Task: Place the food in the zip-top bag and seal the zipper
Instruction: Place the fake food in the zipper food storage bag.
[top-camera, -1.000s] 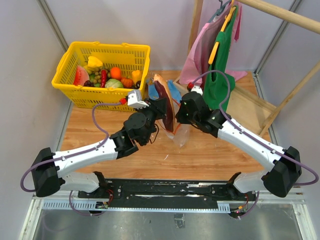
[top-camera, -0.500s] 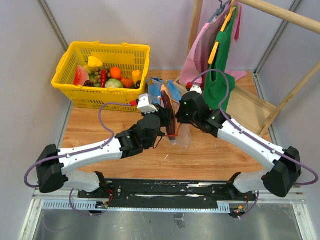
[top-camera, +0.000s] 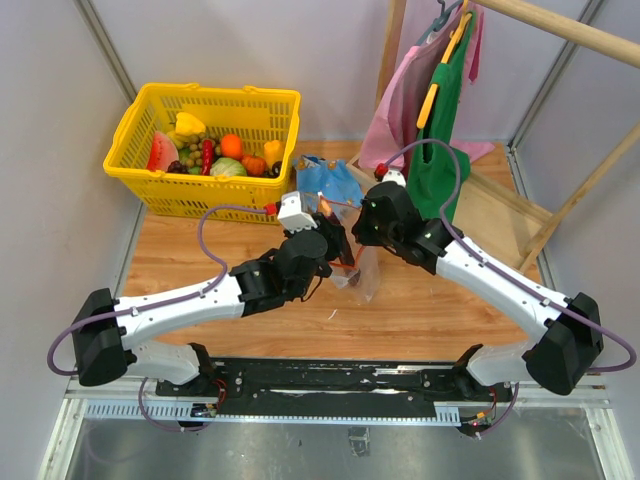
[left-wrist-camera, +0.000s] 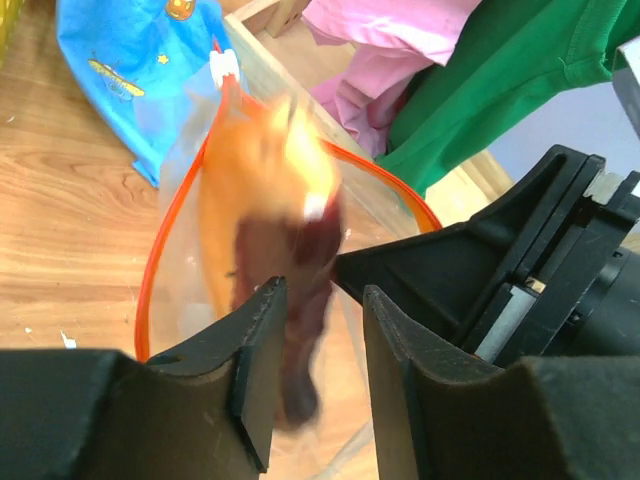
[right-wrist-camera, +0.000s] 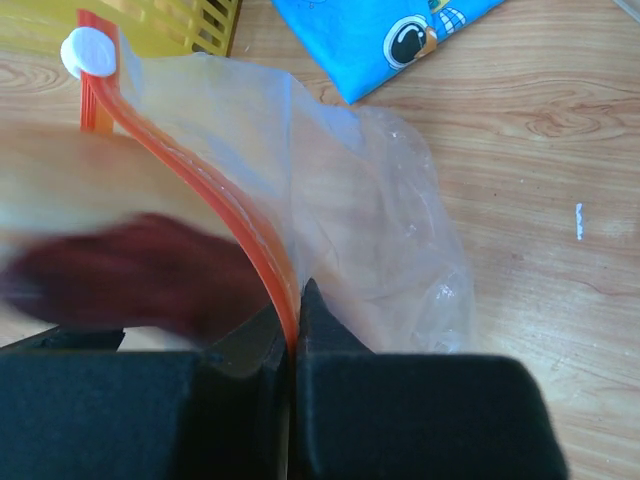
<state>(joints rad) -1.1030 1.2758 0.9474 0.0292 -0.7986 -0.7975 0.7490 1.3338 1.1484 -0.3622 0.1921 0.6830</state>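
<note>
Right claw (right-wrist-camera: 296, 305) clamps the red-orange zipper strip (right-wrist-camera: 245, 235) of the clear plastic bag (right-wrist-camera: 390, 230); left claw (left-wrist-camera: 322, 370) parted, blurred dark red orange-rinded slice (left-wrist-camera: 290, 260) in its mouth

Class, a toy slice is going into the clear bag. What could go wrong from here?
The blurred long dark red slice with orange rind may catch on the red-orange zipper strip and tip out.
Only the right pincer pinches that strip, so the mouth of the clear plastic bag could sag shut.

The left arm (top-camera: 170, 310) and right arm (top-camera: 500, 280) are wearing white shells over black joints. A purple cable (top-camera: 200, 232) is looping along each. The left gripper (left-wrist-camera: 322, 330) is showing black fingers (left-wrist-camera: 255, 370).
</note>
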